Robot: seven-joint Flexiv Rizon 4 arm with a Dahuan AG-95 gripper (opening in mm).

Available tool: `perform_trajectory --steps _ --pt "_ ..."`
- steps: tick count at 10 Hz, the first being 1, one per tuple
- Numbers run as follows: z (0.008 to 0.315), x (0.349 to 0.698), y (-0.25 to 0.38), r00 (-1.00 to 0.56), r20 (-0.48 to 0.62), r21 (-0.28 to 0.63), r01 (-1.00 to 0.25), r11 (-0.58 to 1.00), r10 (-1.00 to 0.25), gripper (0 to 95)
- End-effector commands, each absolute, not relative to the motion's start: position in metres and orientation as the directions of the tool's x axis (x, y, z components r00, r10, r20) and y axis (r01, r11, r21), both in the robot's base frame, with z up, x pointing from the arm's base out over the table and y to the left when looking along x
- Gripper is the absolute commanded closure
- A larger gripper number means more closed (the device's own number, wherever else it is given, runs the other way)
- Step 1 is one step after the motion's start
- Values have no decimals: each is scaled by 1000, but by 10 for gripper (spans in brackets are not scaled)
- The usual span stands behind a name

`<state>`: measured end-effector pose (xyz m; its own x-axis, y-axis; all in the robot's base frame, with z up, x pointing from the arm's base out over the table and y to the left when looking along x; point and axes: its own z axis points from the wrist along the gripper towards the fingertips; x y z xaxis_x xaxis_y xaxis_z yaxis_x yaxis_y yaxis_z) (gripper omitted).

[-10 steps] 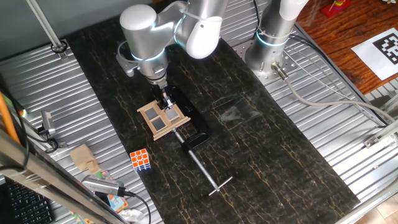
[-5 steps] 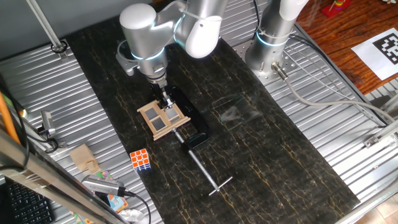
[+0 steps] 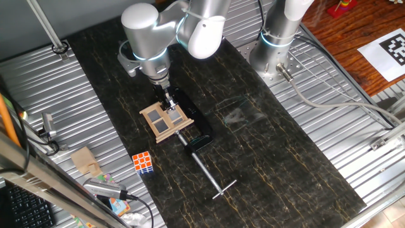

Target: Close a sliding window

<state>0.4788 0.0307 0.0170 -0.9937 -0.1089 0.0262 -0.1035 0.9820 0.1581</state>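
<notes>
The sliding window is a small tan wooden frame with a cross and grey panes, lying in a black clamp on the dark table. My gripper points down at the frame's upper middle edge, its black fingers touching or just above the wood. The fingers are close together, but whether they are shut or hold anything is too small to tell. The arm's silver wrist hides the area behind the window.
A black clamp with a long metal rod holds the window at its right. A Rubik's cube lies to the lower left. Tools and a cardboard piece sit at the left. The robot base stands at the back right.
</notes>
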Motion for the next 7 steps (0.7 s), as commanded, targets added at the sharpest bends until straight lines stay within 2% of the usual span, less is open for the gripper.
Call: perform_trajectory --steps 1,7 --pt "16 479 30 -994 28 157 -103 982 -109 950" --pt "17 478 28 -993 28 156 -105 982 -111 950"
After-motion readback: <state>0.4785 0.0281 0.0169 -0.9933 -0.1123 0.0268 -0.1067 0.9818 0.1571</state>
